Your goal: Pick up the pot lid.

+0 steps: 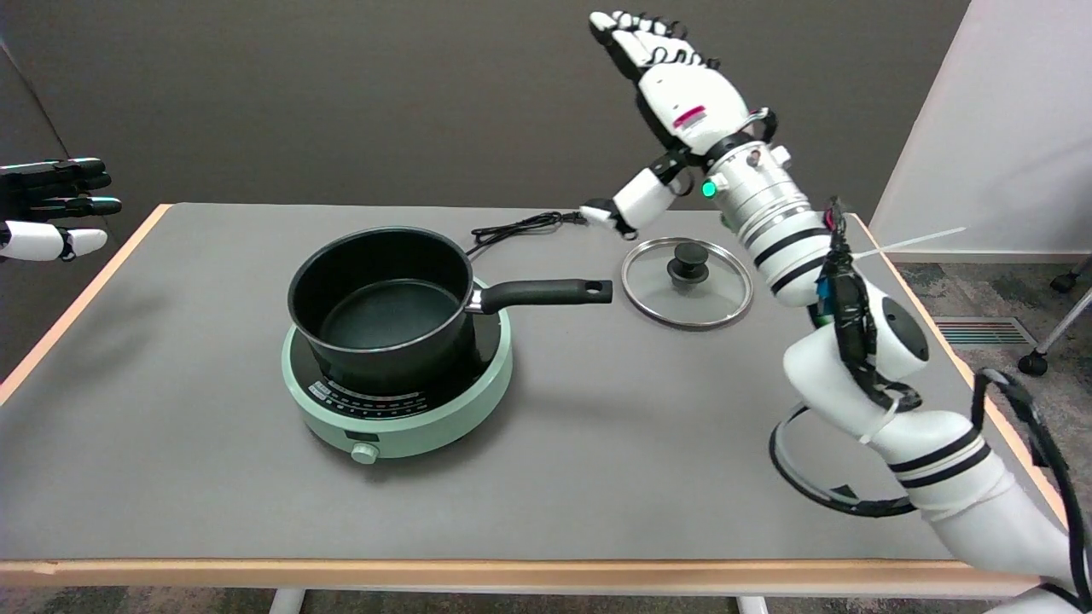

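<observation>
In the head view, the right hand (674, 81) was held in the air above the far right part of the table (597, 477), well above the tabletop. Its fingers (636, 30) were stretched out and apart, pointing up and to the left, and its thumb (636, 200) hung down toward the table; it held nothing. A small red label showed on the white back of the hand, but its writing was too small to read. A green light glowed at the wrist.

The pot lid (687, 281), a round glass lid with a metal rim and a black knob (688, 260), lay flat on the grey tabletop below the hand, apart from the thumb and untouched. It sat just to the right of the end of the pot handle (546, 294), near it but not touching.

The black pot (380, 303) stood uncovered on a pale green induction cooker (401, 401) at the left centre of the table, with its handle pointing right. The cooker's front edge carried a row of printed markings and a round dial (364, 454); the markings were too small to read. A black power cord (520, 226) lay coiled on the table behind the pot.

At the picture's left edge, the left hand (51, 209) was held in the air beyond the table's left side.
</observation>
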Available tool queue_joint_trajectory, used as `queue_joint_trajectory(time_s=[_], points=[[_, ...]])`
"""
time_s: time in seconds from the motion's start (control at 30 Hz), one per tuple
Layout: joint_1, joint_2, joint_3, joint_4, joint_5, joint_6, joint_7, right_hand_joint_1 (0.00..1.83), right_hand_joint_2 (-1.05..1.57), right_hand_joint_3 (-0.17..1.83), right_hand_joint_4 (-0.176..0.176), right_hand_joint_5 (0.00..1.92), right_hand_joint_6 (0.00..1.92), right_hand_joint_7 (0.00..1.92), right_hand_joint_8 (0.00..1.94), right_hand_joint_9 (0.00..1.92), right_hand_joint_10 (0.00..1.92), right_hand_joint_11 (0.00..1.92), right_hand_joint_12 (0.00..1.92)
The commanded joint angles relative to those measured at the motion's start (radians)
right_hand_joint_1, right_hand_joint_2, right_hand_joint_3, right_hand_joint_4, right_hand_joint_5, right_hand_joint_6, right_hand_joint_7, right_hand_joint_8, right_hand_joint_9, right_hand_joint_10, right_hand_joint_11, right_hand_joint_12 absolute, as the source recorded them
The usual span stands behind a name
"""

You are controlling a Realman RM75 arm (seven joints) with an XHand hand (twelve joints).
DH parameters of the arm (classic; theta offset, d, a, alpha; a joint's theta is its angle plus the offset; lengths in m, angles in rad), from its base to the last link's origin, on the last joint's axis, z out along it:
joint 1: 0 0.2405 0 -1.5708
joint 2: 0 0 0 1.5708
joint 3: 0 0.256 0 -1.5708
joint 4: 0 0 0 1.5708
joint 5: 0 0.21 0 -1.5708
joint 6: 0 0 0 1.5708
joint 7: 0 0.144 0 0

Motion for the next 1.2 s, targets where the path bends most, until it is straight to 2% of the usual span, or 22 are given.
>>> queue_joint_trajectory(time_s=[0.03, 0.07, 0.27, 0.4, 0.53, 0.57, 0.6, 0.87, 0.93, 1.0, 1.2], points=[[0.045, 0.119, 0.157, -0.223, -0.152, 0.079, 0.068, 1.07, -0.12, 1.05, 0.128, 0.04, 0.04, 0.04, 0.04, 0.04, 0.04, 0.04, 0.04], [0.048, 0.123, 0.167, -0.24, -0.152, 0.097, 0.069, 1.07, -0.12, 1.05, 0.144, 0.03, 0.03, 0.03, 0.03, 0.03, 0.03, 0.03, 0.03], [0.058, 0.132, 0.23, -0.322, -0.152, 0.22, 0.12, 1.06, -0.16, 1.07, 0.176, 0.03, 0.03, 0.03, 0.03, 0.03, 0.03, 0.03, 0.03], [0.058, 0.149, 0.274, -0.386, -0.152, 0.327, 0.282, 1.06, -0.16, 1.0, 0.176, 0.04, 0.04, 0.04, 0.04, 0.04, 0.04, 0.04, 0.04], [0.054, 0.198, 0.261, -0.424, -0.138, 0.363, 0.42, 1.06, -0.16, 0.97, 0.176, 0.05, 0.05, 0.05, 0.05, 0.05, 0.05, 0.05, 0.05], [0.051, 0.207, 0.257, -0.427, -0.133, 0.369, 0.43, 0.75, 0.59, 0.83, 0.13, 0.59, 0.43, 0.71, 0.29, 0.65, 0.5, 0.39, 0.82], [0.046, 0.216, 0.254, -0.431, -0.124, 0.381, 0.436, 0.68, 0.76, 0.79, 0.119, 0.71, 0.52, 0.87, 0.34, 0.79, 0.6, 0.47, 0.99], [0.033, 0.278, 0.215, -0.467, -0.103, 0.412, 0.436, 0.67, 0.76, 0.79, 0.113, 0.71, 0.52, 0.86, 0.33, 0.78, 0.59, 0.44, 0.9], [0.036, 0.292, 0.195, -0.476, -0.104, 0.412, 0.436, 0.6, 0.72, 0.89, 0.12, 0.7, 0.55, 0.83, 0.36, 0.75, 0.61, 0.43, 0.87], [0.039, 0.3, 0.177, -0.484, -0.11, 0.41, 0.436, 0.67, 0.74, 0.8, 0.1, 0.7, 0.48, 0.83, 0.3, 0.76, 0.57, 0.42, 0.87], [0.071, 0.311, 0.107, -0.531, -0.156, 0.406, 0.427, 0.69, 0.69, 0.84, 0.08, 0.66, 0.37, 0.75, 0.24, 0.73, 0.54, 0.4, 0.86]])
